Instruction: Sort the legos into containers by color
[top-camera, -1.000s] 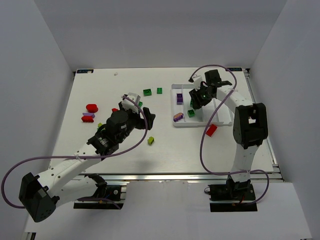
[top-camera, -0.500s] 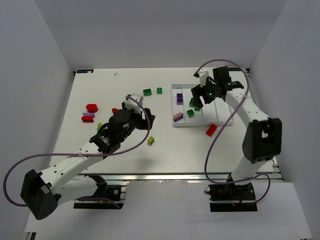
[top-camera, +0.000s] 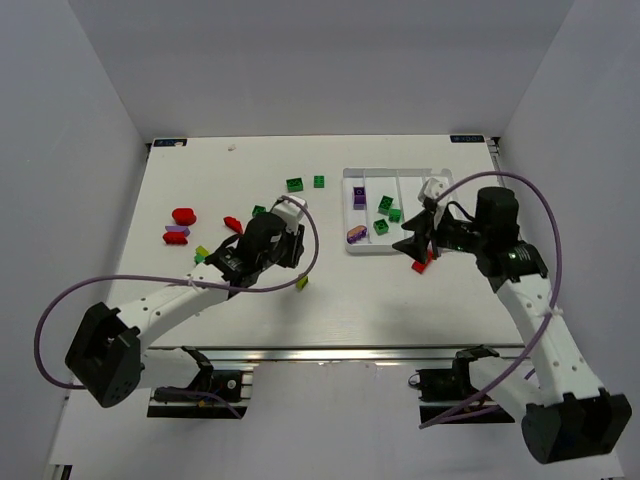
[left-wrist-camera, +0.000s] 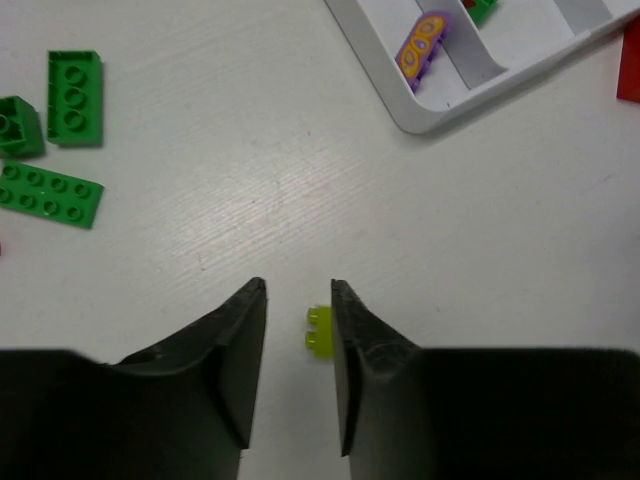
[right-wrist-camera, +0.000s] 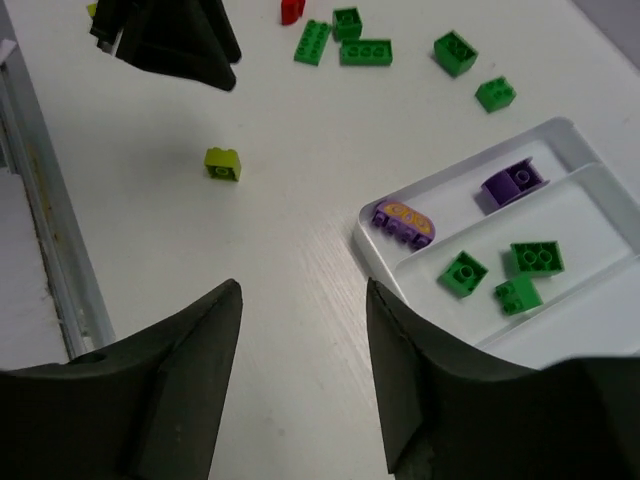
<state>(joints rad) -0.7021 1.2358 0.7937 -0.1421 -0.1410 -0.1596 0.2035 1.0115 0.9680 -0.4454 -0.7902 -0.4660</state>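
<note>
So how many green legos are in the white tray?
3 green legos, all in the tray's second compartment from the left seen overhead: one, another, and a third clustered mid-length. The right gripper hides part of the tray, so more may be hidden.

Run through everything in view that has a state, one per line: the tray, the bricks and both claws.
Left claw: jaws narrowly apart, empty.
Right claw: wide open, empty.
Tray: upright, two compartments partly filled.
Purple bricks: two, in the tray's end compartment.
Green bricks in tray: three, next compartment over.
Loose green bricks: on the table, unsorted.
Yellow-green brick: loose on the table.
Red brick: loose beside the tray.
</note>
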